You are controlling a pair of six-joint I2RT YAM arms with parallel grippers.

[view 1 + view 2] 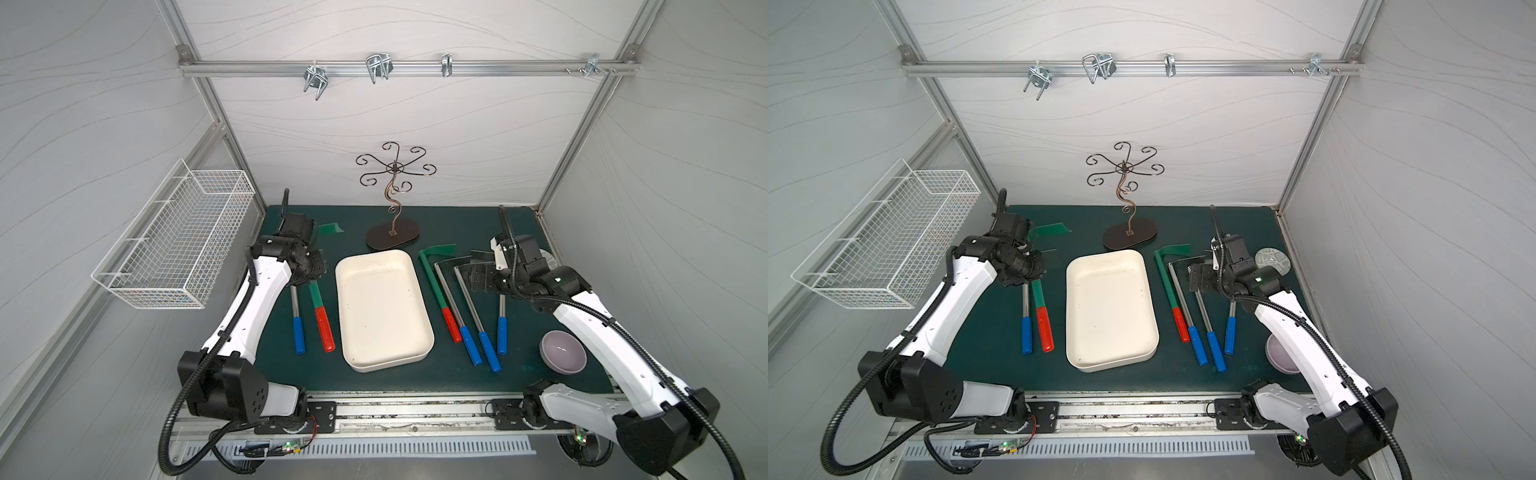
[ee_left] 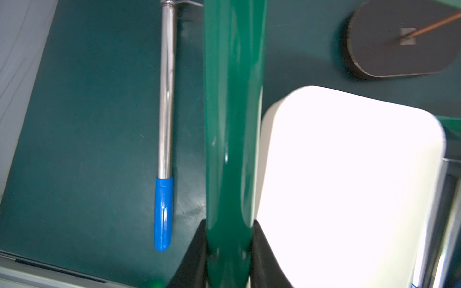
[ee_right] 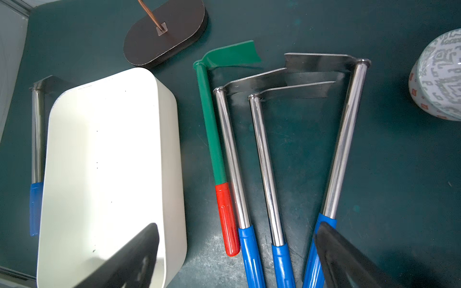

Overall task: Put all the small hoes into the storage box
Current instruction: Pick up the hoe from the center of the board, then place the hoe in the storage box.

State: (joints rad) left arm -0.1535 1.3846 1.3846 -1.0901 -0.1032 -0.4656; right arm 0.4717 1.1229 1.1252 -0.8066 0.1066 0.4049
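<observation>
Small hoe (image 1: 320, 316), taken here to be the green-shafted one with the red grip, is held between the left jaws. These are clenched on its painted shaft, nearer the blade than the grip. Whether it is lifted clear of the worktop (image 1: 449, 376) cannot be told. The storage box (image 1: 382, 307) lies just beside the left jaws, on the side toward the right jaws, and nothing is seen in it. A steel hoe (image 1: 296, 318) with a blue grip lies just beside the held one, on the side away from the box. The right jaws are spread wide and grasp nothing; they hang over a group of other hoes (image 3: 265, 162). The held tool is judged stiff and fairly light, with most of its weight at the blade, so some swing about the jaws is to be expected. Its glossy paint is probably slippery, and the red sleeve would likely offer a surer hold.
</observation>
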